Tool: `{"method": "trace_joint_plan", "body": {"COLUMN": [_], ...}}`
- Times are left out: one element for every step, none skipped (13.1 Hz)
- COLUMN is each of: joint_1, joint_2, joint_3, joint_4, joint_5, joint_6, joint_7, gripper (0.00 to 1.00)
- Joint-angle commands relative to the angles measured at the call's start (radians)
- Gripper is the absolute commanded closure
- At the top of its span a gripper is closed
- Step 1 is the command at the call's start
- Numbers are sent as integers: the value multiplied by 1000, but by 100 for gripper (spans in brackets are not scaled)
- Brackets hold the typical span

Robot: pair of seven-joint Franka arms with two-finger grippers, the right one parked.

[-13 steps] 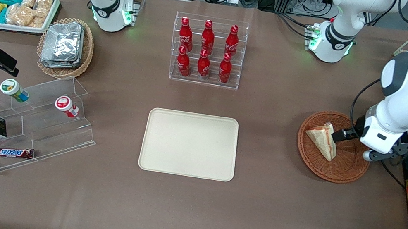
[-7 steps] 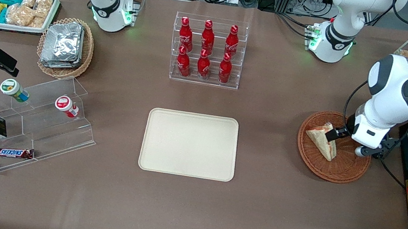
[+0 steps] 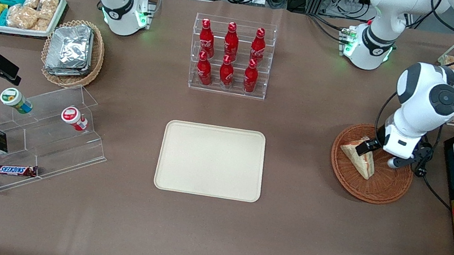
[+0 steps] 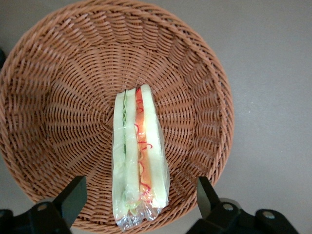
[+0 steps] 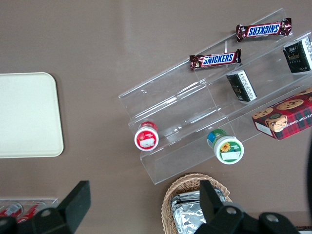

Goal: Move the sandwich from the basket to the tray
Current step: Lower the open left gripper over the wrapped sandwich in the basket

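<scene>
Item one: tray (image 3: 211, 160), cream, bare, nearest you at table centre, awaiting delivery. Item two: one basket (image 3: 372, 164), at the tray's 3 o'clock toward the working arm's end. Item three: one sandwich (image 4: 138, 158), wrapped, standing on edge in the basket, filling up. Item four: gripper (image 4: 139, 202), fingers spread wide astride the sandwich, poised above it to close across the bread faces, you judge.

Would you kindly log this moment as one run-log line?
phase: approach | gripper: open, above sandwich | sandwich: in basket | tray: bare
</scene>
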Motion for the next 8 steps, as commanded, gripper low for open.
{"method": "trace_joint_plan", "body": {"joint_1": [-2, -2, -2, -2, -2, -2, -2, -4], "joint_2": [9, 18, 28, 39, 48, 55, 59, 62], "joint_3": [0, 0, 0, 0, 0, 0, 0, 0], "joint_4": [-55, -70, -82, -90, -95, -98, -98, -98], "joint_5": [-12, -12, -12, -12, -12, -12, -12, -12], "joint_6": [88, 121, 153, 174, 188, 201, 207, 208], "joint_7": [-26, -26, -26, -28, -28, -29, -31, -31], "gripper": [0, 0, 0, 0, 0, 0, 0, 5]}}
